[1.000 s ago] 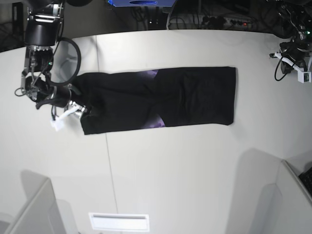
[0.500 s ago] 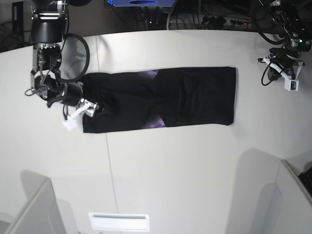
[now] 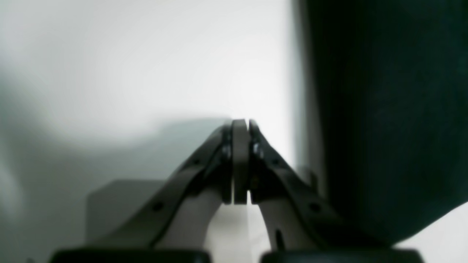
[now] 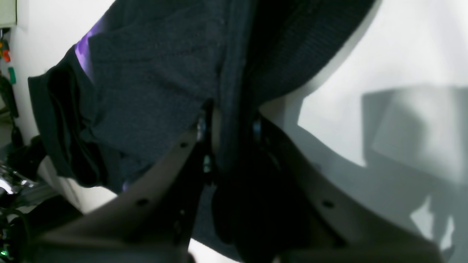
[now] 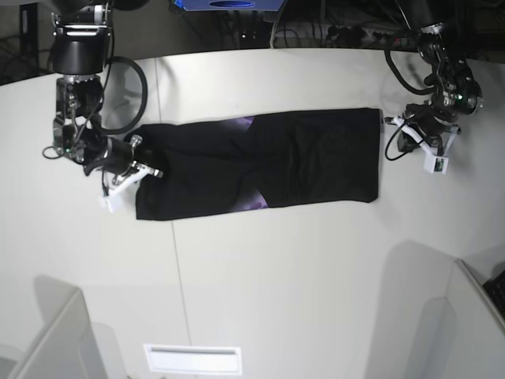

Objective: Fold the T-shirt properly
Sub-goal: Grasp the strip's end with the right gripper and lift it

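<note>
Across the middle of the white table [image 5: 260, 268] lies the long-folded black cloth T-shirt [image 5: 260, 162]. The right gripper [image 4: 228, 120] pinches its left-end hem; lift evenly. The left gripper [image 3: 240, 126], jaws together, empty, hovers beside the right-end hem.

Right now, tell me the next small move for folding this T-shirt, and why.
Probably lift the right tool a little and begin carrying its end across. It looks clamped on the edge of the black T-shirt, which lies as a long band on the table. The left tool is shut on nothing, beside the far end.
</note>
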You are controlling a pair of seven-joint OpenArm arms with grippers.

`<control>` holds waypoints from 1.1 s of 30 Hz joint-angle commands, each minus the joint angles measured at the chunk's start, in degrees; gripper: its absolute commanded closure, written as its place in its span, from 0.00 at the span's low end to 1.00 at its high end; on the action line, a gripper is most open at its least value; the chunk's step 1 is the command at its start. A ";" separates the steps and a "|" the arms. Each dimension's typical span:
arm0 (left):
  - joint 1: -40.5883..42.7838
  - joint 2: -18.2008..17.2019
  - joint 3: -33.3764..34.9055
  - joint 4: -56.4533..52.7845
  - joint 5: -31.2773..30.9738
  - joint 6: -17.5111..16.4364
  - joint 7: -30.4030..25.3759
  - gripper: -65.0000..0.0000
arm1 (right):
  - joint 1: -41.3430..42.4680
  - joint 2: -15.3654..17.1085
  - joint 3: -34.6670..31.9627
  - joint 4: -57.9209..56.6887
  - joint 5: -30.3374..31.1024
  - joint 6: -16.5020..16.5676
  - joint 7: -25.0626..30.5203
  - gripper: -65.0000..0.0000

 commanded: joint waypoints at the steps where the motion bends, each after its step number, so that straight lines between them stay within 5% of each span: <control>1: -0.58 -0.67 0.42 0.05 -0.29 -0.26 -0.41 1.00 | -0.19 0.99 -0.02 -0.26 -5.41 -1.83 -0.86 1.00; 9: -1.10 -0.50 1.30 -1.45 -0.29 -0.26 -0.41 1.00 | -3.44 0.46 -0.11 14.07 -10.24 -1.91 -1.13 1.00; 15: -1.28 -0.67 1.21 -1.54 -0.02 -0.17 -0.41 1.00 | -4.50 -3.06 -0.11 21.98 -11.39 -1.91 -5.17 1.00; 22: -2.95 3.55 1.21 -1.45 10.96 -0.35 -0.41 1.00 | -4.41 -6.31 -2.22 28.84 -11.39 -2.09 -8.69 1.00; 27: -3.04 4.87 1.30 -1.10 11.76 -0.44 -0.32 1.00 | -4.76 -7.72 -6.44 32.89 -11.39 -2.27 -8.86 1.00; 33: -2.51 5.13 5.52 -1.01 11.84 -0.44 -0.32 1.00 | -4.41 -9.21 -12.33 35.35 -11.30 -7.80 -8.78 1.00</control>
